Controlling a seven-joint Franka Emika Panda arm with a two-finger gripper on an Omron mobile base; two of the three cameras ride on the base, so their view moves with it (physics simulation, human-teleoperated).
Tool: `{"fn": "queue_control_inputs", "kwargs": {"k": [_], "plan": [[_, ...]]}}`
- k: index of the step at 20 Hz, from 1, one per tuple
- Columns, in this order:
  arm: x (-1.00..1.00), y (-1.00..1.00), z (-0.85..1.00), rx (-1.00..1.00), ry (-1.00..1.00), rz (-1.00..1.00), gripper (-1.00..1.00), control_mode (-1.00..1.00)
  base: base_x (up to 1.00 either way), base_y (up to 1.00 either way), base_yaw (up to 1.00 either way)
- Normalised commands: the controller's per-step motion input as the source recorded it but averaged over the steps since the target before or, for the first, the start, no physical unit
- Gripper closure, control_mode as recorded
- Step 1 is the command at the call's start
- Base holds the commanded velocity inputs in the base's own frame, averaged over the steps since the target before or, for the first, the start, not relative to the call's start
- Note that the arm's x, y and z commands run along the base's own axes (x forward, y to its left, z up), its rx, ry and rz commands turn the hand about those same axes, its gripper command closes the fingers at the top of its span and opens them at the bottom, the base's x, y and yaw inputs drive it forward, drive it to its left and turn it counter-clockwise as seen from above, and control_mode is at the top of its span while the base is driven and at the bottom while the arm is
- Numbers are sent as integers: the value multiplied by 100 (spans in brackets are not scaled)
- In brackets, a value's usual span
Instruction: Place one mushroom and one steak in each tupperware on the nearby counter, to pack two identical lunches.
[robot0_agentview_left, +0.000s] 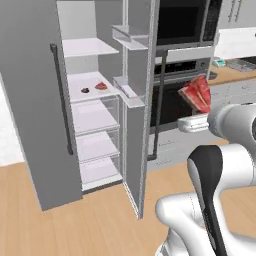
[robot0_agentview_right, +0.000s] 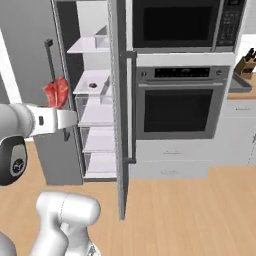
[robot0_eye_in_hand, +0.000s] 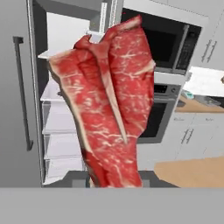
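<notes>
The fridge (robot0_agentview_left: 100, 115) stands open, a mushroom (robot0_agentview_left: 85, 90) and steak (robot0_agentview_left: 101, 86) on its shelf; my gripper (robot0_agentview_left: 196, 102) is closed around another raw steak (robot0_eye_in_hand: 109, 109), lifted clear.

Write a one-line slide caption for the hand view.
Raw steak held up by the gripper, with the open fridge and oven behind.

No text, label, brand or number can be read in any view. The microwave's control panel (robot0_agentview_right: 231, 22) shows only tiny blurred marks, and the oven's display strip (robot0_agentview_right: 186, 73) carries faint pale dots, too small to make out
</notes>
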Motion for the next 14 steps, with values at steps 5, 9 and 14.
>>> {"fn": "queue_control_inputs", "kwargs": {"k": [5, 9, 14], "plan": [[0, 0, 0, 0, 0, 0, 100, 100, 32, -100, -52], [0, 0, 0, 0, 0, 0, 100, 100, 100, -100, -15], [0, 0, 0, 0, 0, 0, 100, 100, 100, -91, 5]]}}
